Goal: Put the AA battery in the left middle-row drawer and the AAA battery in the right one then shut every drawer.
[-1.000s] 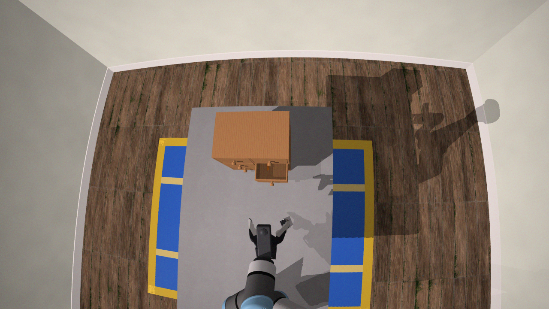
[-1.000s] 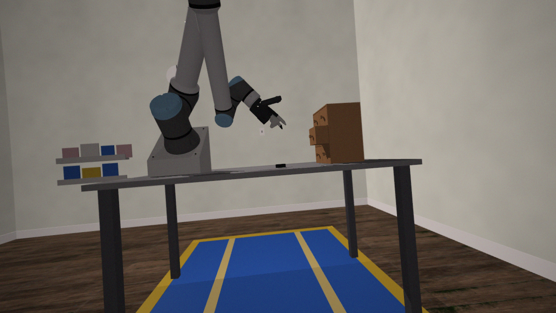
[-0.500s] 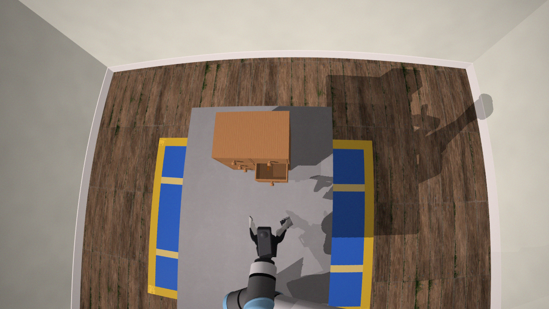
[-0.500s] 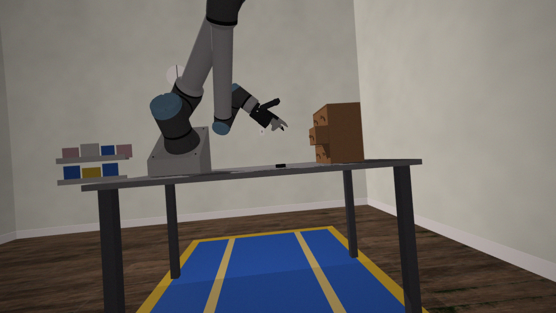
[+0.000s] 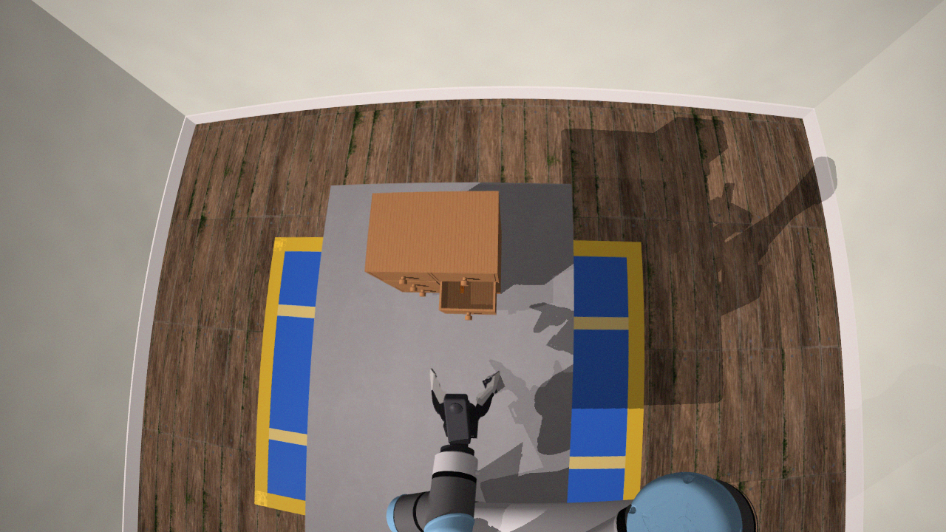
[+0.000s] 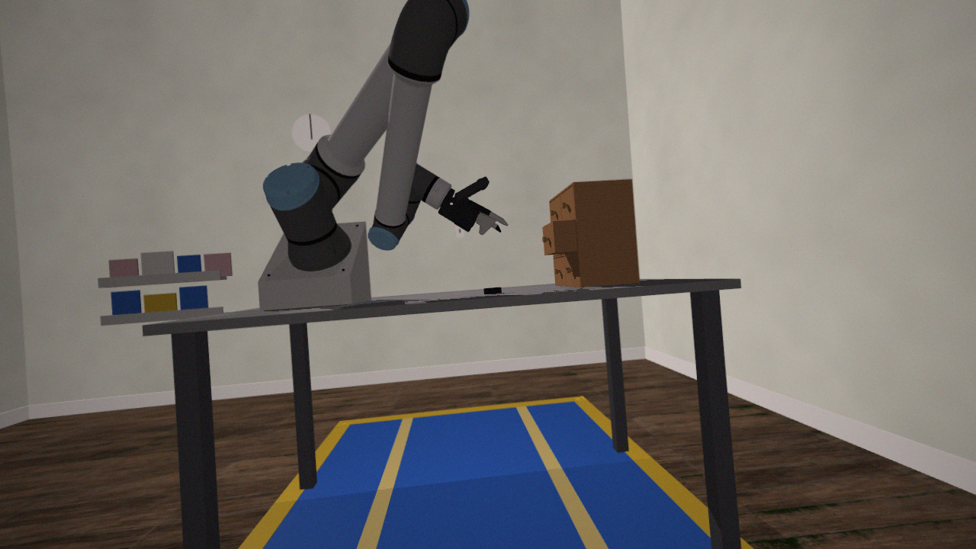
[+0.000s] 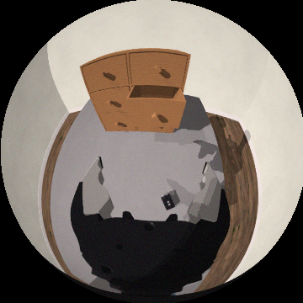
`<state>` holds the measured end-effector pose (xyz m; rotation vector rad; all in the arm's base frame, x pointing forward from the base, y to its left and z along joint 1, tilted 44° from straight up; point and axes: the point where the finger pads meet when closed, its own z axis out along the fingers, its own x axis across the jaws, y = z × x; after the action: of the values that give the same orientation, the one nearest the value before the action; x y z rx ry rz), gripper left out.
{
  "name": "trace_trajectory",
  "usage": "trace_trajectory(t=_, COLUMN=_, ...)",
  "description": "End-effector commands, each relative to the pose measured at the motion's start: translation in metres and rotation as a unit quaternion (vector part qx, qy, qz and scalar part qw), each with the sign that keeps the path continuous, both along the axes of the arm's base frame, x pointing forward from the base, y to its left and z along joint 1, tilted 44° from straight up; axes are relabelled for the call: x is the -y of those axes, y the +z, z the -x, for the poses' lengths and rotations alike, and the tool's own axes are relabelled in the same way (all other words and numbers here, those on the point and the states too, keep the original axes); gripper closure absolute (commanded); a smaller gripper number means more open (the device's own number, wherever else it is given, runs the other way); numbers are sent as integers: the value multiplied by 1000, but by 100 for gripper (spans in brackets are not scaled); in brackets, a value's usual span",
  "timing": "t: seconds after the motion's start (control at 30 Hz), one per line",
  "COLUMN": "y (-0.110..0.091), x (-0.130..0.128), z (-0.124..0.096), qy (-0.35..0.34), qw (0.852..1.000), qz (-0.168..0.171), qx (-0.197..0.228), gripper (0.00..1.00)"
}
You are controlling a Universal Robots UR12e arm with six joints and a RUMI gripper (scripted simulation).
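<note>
My gripper (image 5: 465, 374) (image 6: 501, 226) (image 7: 152, 161) is spread wide with nothing held, raised above the table (image 5: 370, 370) (image 6: 436, 306) (image 7: 135, 147) and well apart from the chest (image 5: 433, 231) (image 6: 607, 232) (image 7: 145, 65). The chest stands upright by the table's far edge, nearer the far left corner than the far right one, its drawers facing me.

The right drawer of the middle row (image 5: 467, 310) (image 6: 560, 237) (image 7: 156, 107) is pulled out, and I can see down into it. From the top there is a small orange patch inside, just below a knob; I cannot tell whether it is a battery or part of the chest. The top left drawer (image 7: 97, 77), the top right drawer (image 7: 139, 77) and the middle left drawer (image 7: 98, 101) look shut, so their insides are hidden from me. The bottom row is partly covered by the open drawer in my wrist view.

I cannot pick out the AA or the AAA battery. A small black block (image 6: 492, 290) (image 7: 168, 201) lies on the table, between the chest and the near edge, towards the right edge
</note>
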<state>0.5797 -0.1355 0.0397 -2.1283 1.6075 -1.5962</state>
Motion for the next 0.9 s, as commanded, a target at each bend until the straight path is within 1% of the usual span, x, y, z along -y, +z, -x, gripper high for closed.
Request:
trace_trajectory(t=0.0, y=-3, x=2, z=-2, qy=15, qw=1000, qz=1, qx=16, gripper=0)
trace_trajectory(t=0.4, y=-8, x=8, z=-7, qy=45, qw=998, qz=4, qx=48, gripper=0)
trace_trajectory(t=0.87, y=-12, x=12, z=-11, qy=67, qw=995, qz=6, qx=71, gripper=0)
